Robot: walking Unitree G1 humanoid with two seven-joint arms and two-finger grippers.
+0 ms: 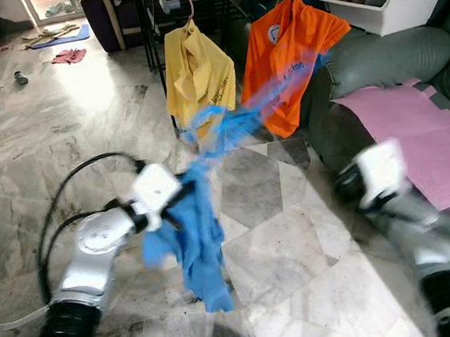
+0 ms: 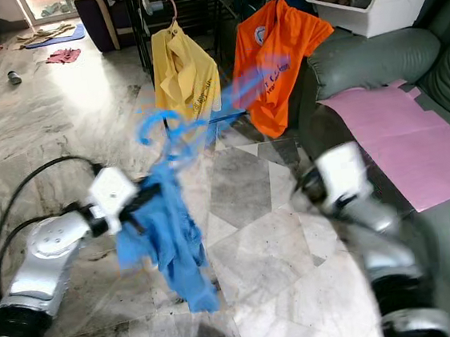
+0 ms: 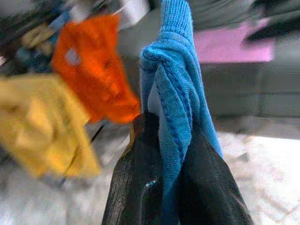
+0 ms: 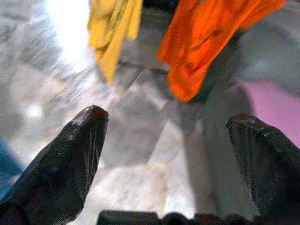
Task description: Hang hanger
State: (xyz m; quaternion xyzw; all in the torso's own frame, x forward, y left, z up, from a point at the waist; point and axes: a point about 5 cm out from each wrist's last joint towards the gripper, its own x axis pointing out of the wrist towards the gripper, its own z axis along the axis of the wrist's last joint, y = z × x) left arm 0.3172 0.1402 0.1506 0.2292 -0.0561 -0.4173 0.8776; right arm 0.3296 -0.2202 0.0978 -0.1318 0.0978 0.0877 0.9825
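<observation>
Left claw [image 3: 161, 154] clamps blue shirt [image 1: 185, 237]; right claw [image 4: 171, 136] gapes.

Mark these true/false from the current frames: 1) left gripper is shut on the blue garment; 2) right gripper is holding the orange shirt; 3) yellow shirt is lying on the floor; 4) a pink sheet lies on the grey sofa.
1) True. The left gripper is clamped on the blue garment.
2) False. The right gripper is open and empty; the orange shirt hangs on the rack beyond it.
3) False. The yellow shirt hangs on the rack beside the orange one.
4) True. The pink sheet lies on the grey sofa.
</observation>
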